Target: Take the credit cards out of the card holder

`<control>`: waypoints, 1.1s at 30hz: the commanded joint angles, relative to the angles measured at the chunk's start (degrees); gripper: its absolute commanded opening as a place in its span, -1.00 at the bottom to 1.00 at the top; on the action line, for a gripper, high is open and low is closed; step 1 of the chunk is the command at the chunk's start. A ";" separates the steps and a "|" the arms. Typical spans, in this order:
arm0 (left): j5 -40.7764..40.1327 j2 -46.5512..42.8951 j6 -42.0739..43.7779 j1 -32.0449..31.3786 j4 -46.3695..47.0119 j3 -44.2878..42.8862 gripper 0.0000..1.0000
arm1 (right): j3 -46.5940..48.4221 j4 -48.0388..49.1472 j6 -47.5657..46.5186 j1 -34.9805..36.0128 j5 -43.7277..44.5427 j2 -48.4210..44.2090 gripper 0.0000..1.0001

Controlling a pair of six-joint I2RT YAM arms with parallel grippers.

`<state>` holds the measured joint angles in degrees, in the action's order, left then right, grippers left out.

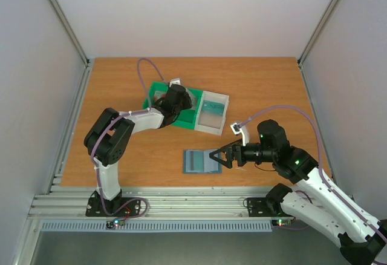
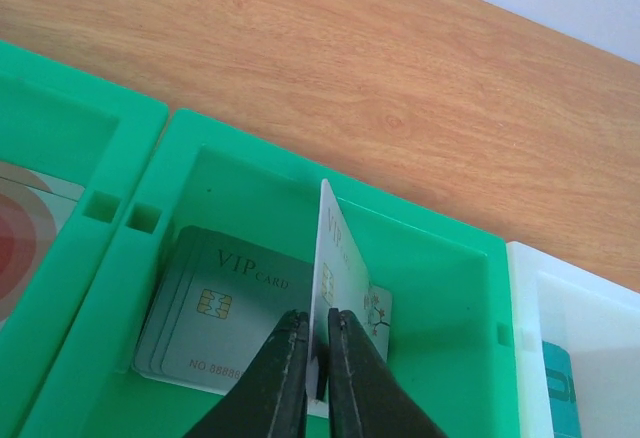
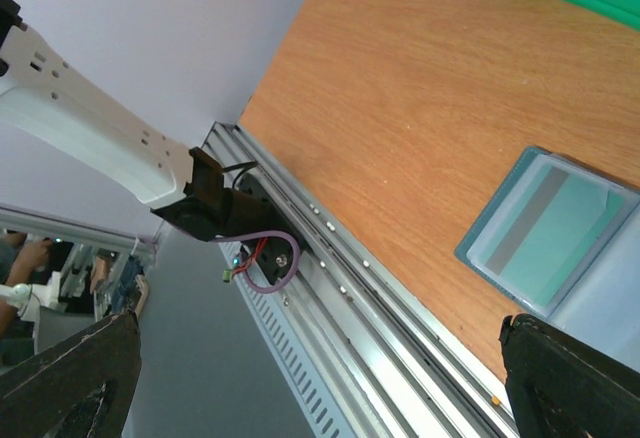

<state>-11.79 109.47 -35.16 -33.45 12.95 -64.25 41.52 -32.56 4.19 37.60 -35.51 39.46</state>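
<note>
My left gripper is shut on a white credit card with a chip and blossom marks. It holds the card on edge inside a green bin compartment, just above a stack of grey VIP cards. In the top view the left gripper is over the green bin. The card holder lies open and flat on the table, with a grey-striped teal card in its pocket. My right gripper is open and empty at the holder's right edge, with its fingers spread wide.
The bin tray has green compartments and a white part holding a teal card. A red-marked card lies in the left green compartment. A metal rail runs along the table's near edge.
</note>
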 commanded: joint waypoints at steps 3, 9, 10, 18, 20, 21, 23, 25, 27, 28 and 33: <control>-1.53 1.09 1.23 0.16 -0.73 -2.32 -0.79 | 0.15 1.38 0.32 -0.12 -0.96 0.34 0.97; -2.27 1.05 2.27 0.16 -1.33 -1.94 -0.75 | 0.61 1.10 0.11 -0.15 -0.33 -0.23 0.97; -2.08 1.07 2.28 0.19 -1.35 -1.93 -0.74 | 0.51 1.09 0.20 -0.11 -0.20 -0.32 0.97; -0.40 1.41 2.88 0.14 -2.25 -3.03 -0.59 | 0.91 -0.14 0.31 -0.08 0.79 -0.72 0.97; -0.14 1.86 3.11 0.16 -3.11 -3.81 -0.56 | 1.02 -0.62 0.29 -0.13 1.62 -1.01 0.97; 0.41 2.15 3.22 0.14 -3.39 -4.19 -0.56 | 1.04 -0.91 0.36 -0.14 2.00 -1.27 0.97; 1.80 2.74 3.62 0.19 -4.53 -5.27 -0.53 | 1.08 -1.74 0.46 -0.13 2.77 -1.76 0.97; 2.54 3.12 3.90 0.19 -5.91 -6.41 -0.48 | 1.07 -2.32 0.47 -0.08 3.22 -2.20 0.97; 2.90 3.12 3.91 0.19 -6.54 -6.98 -0.45 | 1.50 -3.09 0.09 -0.10 3.69 -2.47 0.97; 2.95 3.04 3.95 0.15 -6.47 -6.98 -0.45 | 1.80 -3.62 -0.15 -0.08 4.02 -2.46 0.97; 2.60 2.66 4.42 0.14 -6.97 -7.32 -0.44 | 2.56 -5.24 -0.65 -0.12 6.12 -3.10 0.97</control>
<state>-9.19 111.39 -32.47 -33.45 6.17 -69.69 42.19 -35.90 4.08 37.60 -31.77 37.36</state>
